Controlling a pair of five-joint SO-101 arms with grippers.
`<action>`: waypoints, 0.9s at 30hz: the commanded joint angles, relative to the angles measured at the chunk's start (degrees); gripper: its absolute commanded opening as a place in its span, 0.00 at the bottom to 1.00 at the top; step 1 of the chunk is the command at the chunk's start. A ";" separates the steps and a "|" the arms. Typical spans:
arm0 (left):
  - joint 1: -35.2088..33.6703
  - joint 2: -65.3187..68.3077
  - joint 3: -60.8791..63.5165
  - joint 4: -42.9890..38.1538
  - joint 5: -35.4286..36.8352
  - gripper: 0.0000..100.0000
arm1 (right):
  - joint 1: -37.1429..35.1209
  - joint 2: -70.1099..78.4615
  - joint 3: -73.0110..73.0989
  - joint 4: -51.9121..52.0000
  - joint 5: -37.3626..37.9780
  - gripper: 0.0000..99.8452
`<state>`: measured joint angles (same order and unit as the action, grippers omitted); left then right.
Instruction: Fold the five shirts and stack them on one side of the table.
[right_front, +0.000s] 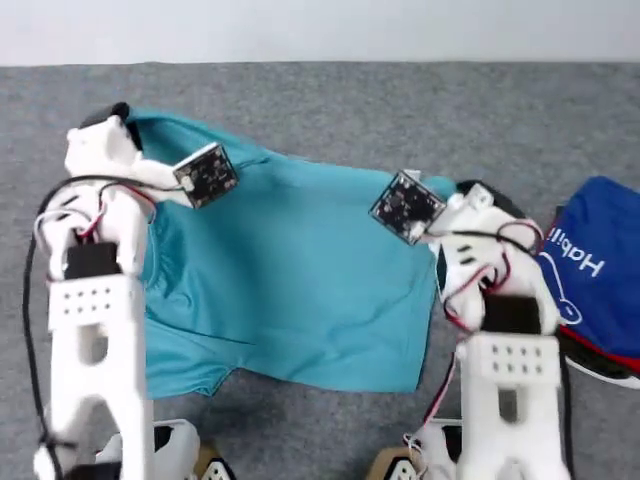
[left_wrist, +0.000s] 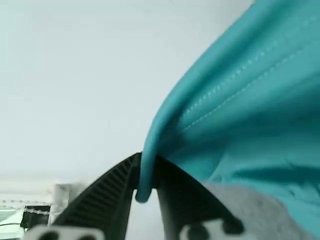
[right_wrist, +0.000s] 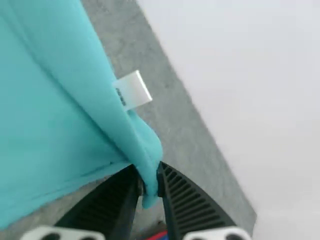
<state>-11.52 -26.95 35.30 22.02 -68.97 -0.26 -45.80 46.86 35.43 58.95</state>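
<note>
Pinching the teal shirt (right_front: 290, 270), left pincer (left_wrist: 146, 165) and right pincer (right_wrist: 148, 175) clamp its edge.

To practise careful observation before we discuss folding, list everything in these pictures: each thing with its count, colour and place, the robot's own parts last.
teal shirt: one, teal, held up over the table between the two arms.
tag: one, white, on the teal shirt's edge near the right tool.
blue shirt: one, blue with white print, at the table's edge beside the right arm.
table: one, grey, under both shirts.
wall: one, white, behind the table.
left arm: one, white, near side.
right arm: one, white, near side.
left tool: one, black, shut on the teal shirt.
right tool: one, black, shut on the teal shirt.
</note>
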 joint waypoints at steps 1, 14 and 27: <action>0.26 7.21 -6.55 -4.40 2.02 0.00 | -0.75 8.13 -5.01 -5.76 -0.79 0.01; 0.53 39.30 -41.89 -4.40 7.38 0.00 | -0.84 43.47 -36.40 -9.89 -0.88 0.01; 0.53 61.19 -68.35 1.14 7.21 0.00 | -3.65 66.59 -63.82 -6.81 -0.88 0.01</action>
<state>-11.08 34.59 -28.26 20.26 -62.02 -2.81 21.19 -11.69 26.99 58.59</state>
